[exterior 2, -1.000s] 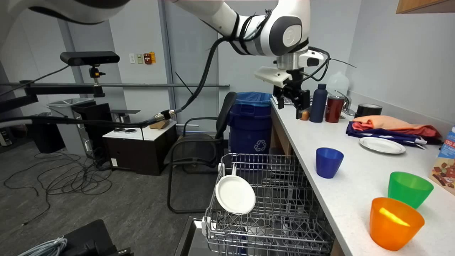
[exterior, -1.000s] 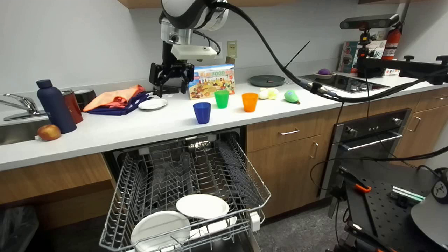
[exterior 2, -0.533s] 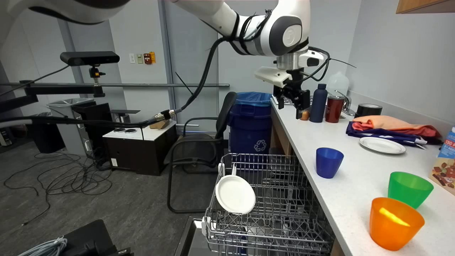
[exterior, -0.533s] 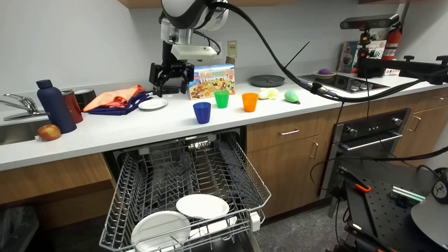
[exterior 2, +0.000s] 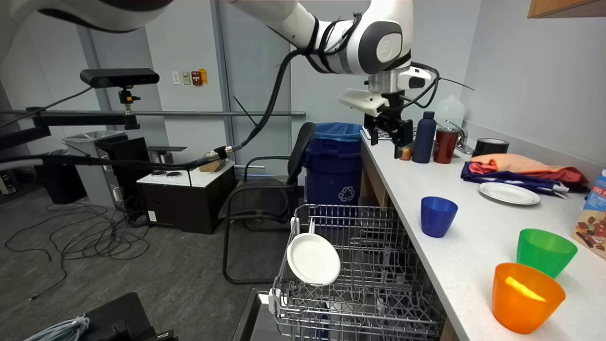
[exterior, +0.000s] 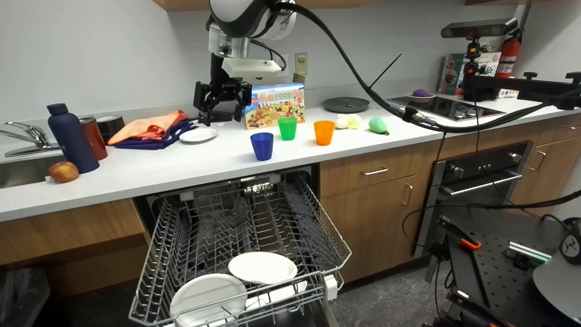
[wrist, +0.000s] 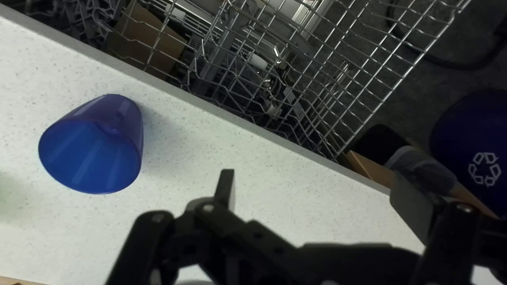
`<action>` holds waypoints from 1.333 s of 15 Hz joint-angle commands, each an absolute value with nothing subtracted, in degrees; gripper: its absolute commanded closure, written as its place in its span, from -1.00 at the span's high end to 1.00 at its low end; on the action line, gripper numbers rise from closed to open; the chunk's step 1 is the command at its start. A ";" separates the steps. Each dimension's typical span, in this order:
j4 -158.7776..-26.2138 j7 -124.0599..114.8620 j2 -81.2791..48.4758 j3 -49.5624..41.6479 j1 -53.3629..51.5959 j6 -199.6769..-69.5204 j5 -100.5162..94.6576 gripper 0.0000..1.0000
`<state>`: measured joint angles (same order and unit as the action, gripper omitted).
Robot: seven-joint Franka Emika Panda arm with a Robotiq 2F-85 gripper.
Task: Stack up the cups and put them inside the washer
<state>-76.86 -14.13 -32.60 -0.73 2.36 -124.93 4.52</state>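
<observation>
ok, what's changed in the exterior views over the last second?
Nothing visibly moved, was gripped or let go. Jaws still raised, open and empty; blue cup, green cup and orange cup still unstacked on the counter; washer rack still pulled out.

We've got smooth pale-grey walls (exterior: pixel 100 50), a kinda mottled dark-grey floor (exterior 2: pixel 184 279), brown wood-grain cabinets (exterior: pixel 363 227), plus a black office-style armchair (exterior 2: pixel 301 151).

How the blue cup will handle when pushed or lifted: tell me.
The blue cup is probably light: its wall looks thin and nothing shows inside. It seems stiff, with an evenly round rim. Narrower at base than rim, it may tip if pushed high.
</observation>
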 commanded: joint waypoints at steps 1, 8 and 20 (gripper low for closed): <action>-76.66 -13.90 -32.63 -1.38 1.90 -124.68 4.96 1.00; -76.66 -13.90 -32.63 -1.38 1.90 -124.68 4.96 1.00; -61.90 -15.09 -41.55 -5.06 3.42 -115.53 1.84 1.00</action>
<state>-71.43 -14.25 -36.02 -3.64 2.50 -119.85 2.55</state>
